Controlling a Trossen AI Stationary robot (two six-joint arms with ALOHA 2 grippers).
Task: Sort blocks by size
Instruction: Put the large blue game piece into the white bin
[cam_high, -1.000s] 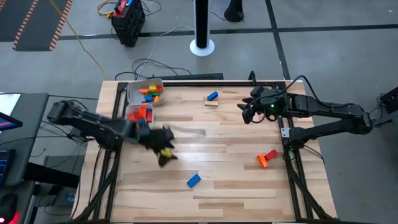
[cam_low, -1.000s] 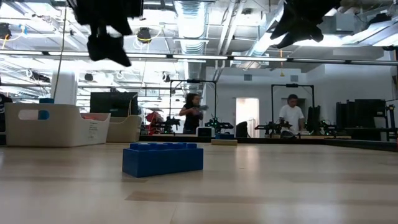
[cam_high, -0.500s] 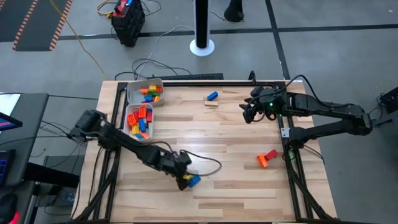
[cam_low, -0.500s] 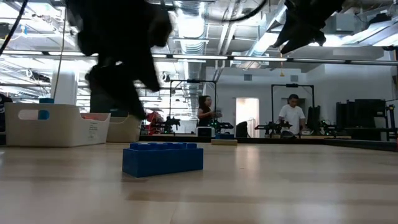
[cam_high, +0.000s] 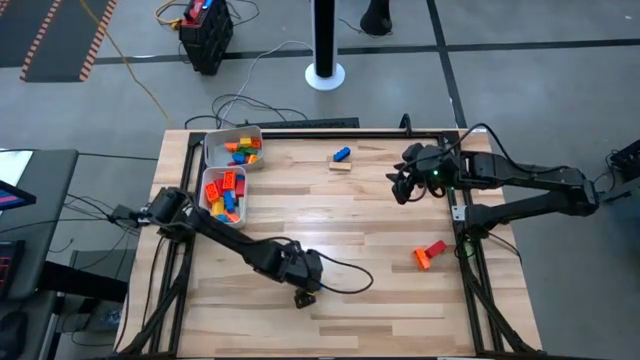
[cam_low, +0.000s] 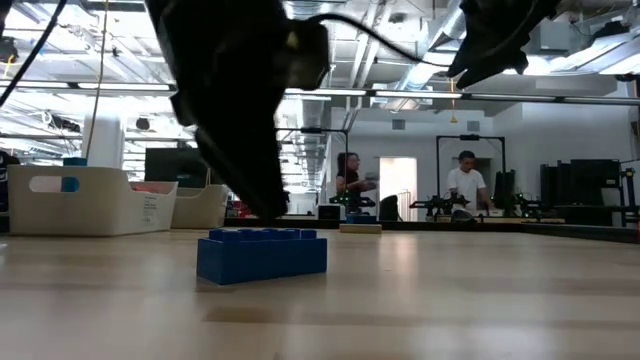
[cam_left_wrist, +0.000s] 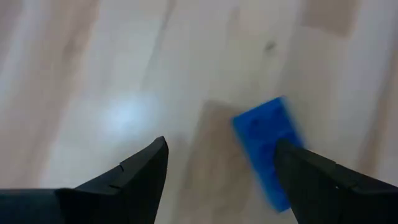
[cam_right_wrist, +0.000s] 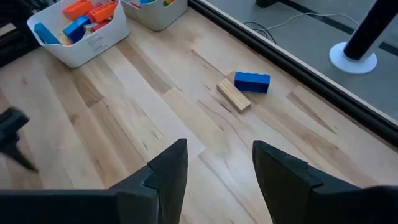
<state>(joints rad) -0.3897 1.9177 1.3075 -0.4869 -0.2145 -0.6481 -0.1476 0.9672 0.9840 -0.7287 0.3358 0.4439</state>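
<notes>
A blue block (cam_low: 262, 255) lies flat on the table near its front edge. My left gripper (cam_left_wrist: 221, 146) hangs open just over it, slanting down. The block (cam_left_wrist: 267, 149) shows between the fingers, close to one of them and apart from both. In the high view this gripper (cam_high: 303, 292) hides the block. My right gripper (cam_high: 405, 185) waits open, high over the table's far right, with nothing between its fingers (cam_right_wrist: 168, 174). Another blue block (cam_high: 342, 154) and a tan block (cam_high: 341, 165) lie at the far edge. A red block (cam_high: 435, 247) and an orange one (cam_high: 422, 260) lie on the right.
Two white trays (cam_high: 215, 150) (cam_high: 207, 185) holding several coloured blocks stand at the far left corner. The black table frame (cam_high: 465, 240) runs along the sides. The blue block under my left gripper lies between the middle of the table and the front edge. People stand far off in the room behind.
My left gripper has swung from beside the trays toward the table's near edge and rightward. It has sunk and tipped downward, and now hangs over the blue block. The block has not moved.
</notes>
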